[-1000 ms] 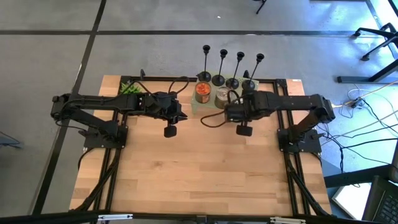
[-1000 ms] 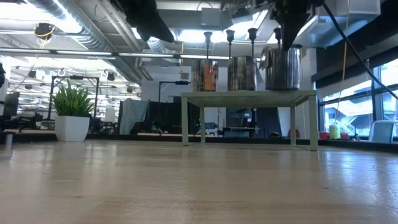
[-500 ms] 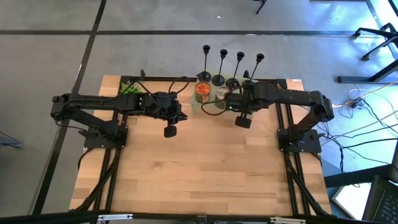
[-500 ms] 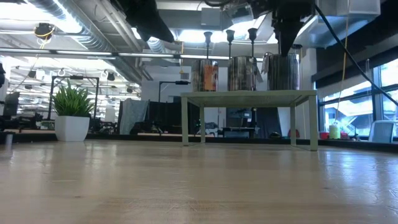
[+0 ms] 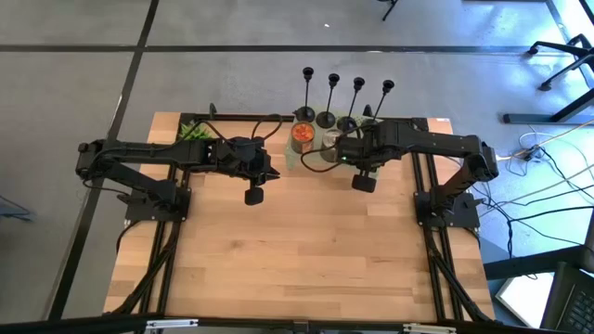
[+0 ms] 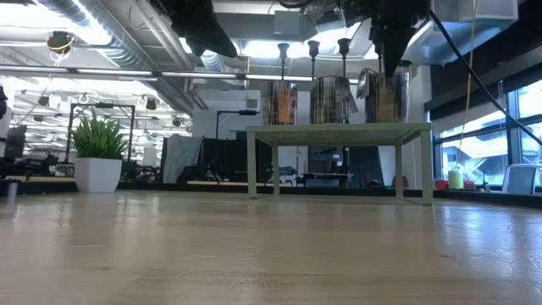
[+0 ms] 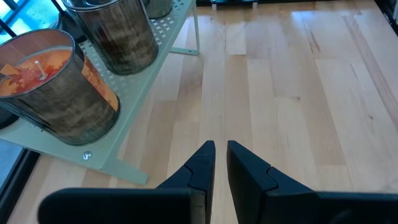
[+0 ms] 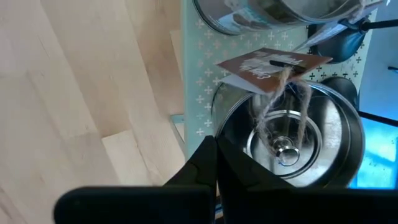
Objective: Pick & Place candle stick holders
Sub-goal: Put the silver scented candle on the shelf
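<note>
The candle stick holders point(image 5: 345, 102) are seen at upper centre, just above the closed, empty right gripper point(image 5: 340, 154); the left gripper point(image 7: 221, 155) is nearly closed, empty.

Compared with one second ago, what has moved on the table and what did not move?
The right gripper, fingers shut and empty, swung toward the far edge, over the silver tin on the small green shelf. The left gripper and the candle stick holders stayed put.
</note>
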{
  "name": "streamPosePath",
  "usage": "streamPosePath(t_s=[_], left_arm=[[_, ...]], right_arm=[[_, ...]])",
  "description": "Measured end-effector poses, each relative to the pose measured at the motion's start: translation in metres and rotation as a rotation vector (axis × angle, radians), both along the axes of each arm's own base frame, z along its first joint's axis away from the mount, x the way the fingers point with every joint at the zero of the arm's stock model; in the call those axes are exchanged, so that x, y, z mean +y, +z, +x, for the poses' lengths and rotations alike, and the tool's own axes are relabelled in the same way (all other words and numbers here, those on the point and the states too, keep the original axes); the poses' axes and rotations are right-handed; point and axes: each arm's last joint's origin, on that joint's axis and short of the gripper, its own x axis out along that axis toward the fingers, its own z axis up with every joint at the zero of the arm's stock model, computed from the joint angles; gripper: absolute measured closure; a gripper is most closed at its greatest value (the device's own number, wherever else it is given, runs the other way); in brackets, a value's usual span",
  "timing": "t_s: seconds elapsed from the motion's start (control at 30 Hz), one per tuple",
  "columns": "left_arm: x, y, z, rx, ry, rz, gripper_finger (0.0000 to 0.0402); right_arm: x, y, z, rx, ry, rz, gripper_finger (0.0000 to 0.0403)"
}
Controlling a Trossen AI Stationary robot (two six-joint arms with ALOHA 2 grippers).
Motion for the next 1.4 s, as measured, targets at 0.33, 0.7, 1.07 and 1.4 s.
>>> streamPosePath(t_s=[0.33,0.7,1.07,1.4], left_arm=[[0.0000,0.0000,0.0000,0.000,0.000,0.000,0.0366],[0.0000,0.0000,0.0000,0.000,0.000,0.001,0.0366],[0.0000,0.0000,0.0000,0.000,0.000,0.001,0.0366],[0.0000,0.0001,0.0000,0.000,0.000,0.001,0.0366]], right_arm=[[-0.0004,0.0001,0.0000,0.003,0.005,-0.008,0.0400],[-0.0003,0.0000,0.0000,0.008,0.023,-0.005,0.0400],[-0.0009,0.0033,-0.0031,-0.001,0.022,-0.035,0.0400],[-0.0018,0.0068,-0.0067,-0.016,0.017,-0.021,0.0400]])
